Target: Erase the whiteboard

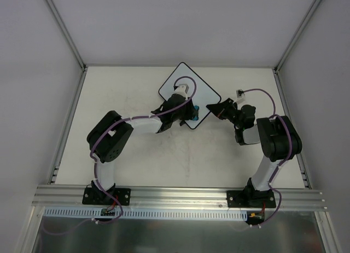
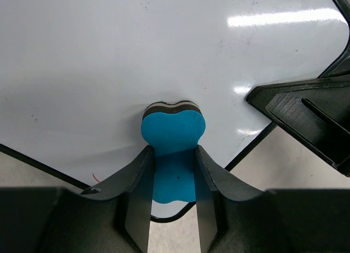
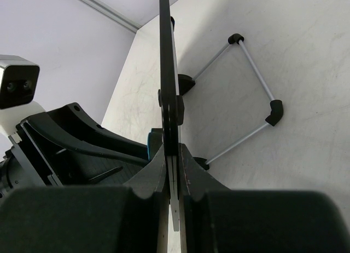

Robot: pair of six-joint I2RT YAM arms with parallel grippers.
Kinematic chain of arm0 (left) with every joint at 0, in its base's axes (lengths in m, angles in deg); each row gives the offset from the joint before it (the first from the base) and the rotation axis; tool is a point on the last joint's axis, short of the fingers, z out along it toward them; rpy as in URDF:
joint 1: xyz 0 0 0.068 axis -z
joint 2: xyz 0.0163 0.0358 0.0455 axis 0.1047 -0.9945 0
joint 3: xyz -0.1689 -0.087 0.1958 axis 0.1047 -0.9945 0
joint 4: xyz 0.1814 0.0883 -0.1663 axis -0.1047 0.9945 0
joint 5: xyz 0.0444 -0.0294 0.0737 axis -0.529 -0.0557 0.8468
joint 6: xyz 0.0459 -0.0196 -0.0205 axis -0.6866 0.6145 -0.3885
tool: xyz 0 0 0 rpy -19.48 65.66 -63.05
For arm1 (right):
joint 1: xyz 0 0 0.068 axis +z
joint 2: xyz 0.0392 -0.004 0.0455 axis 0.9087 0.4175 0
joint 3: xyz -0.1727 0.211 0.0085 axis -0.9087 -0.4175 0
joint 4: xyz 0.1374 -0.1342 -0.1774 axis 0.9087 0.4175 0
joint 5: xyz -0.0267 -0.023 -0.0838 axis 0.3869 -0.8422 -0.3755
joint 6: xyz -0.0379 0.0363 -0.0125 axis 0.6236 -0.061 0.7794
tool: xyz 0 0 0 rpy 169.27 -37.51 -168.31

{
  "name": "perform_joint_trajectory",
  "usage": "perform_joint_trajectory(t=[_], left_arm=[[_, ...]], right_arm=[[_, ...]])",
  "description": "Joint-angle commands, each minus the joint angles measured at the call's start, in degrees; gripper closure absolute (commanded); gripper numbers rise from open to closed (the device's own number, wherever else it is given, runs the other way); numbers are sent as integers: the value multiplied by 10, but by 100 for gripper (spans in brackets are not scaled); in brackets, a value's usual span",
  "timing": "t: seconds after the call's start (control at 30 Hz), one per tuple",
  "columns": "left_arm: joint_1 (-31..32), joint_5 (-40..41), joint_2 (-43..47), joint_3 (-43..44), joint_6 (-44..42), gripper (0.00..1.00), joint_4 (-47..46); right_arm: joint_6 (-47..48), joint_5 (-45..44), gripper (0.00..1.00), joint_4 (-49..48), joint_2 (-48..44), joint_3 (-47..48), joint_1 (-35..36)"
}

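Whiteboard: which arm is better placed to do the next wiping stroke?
Left. The left hand grips the blue eraser, its felt end against the whiteboard. The right hand is clamped on the whiteboard's edge, steadying it.

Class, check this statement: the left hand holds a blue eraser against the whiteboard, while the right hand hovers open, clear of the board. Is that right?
Not quite. The right hand is not open and clear: it is shut on the edge of the whiteboard, as the right wrist view shows. The left hand does hold the blue eraser against the board.
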Motion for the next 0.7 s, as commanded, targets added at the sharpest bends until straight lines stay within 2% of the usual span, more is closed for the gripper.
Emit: perform_joint_trajectory(t=[0.0, 0.43, 0.67], left_arm=[[-12, 40, -42, -24, 6, 100, 118], [-12, 108, -49, 5, 36, 100, 193], [-13, 165, -49, 4, 52, 100, 199]], right_arm=[[-16, 12, 100, -86, -25, 23, 2], [-15, 10, 100, -87, -26, 19, 0], [-18, 11, 100, -88, -26, 19, 0]])
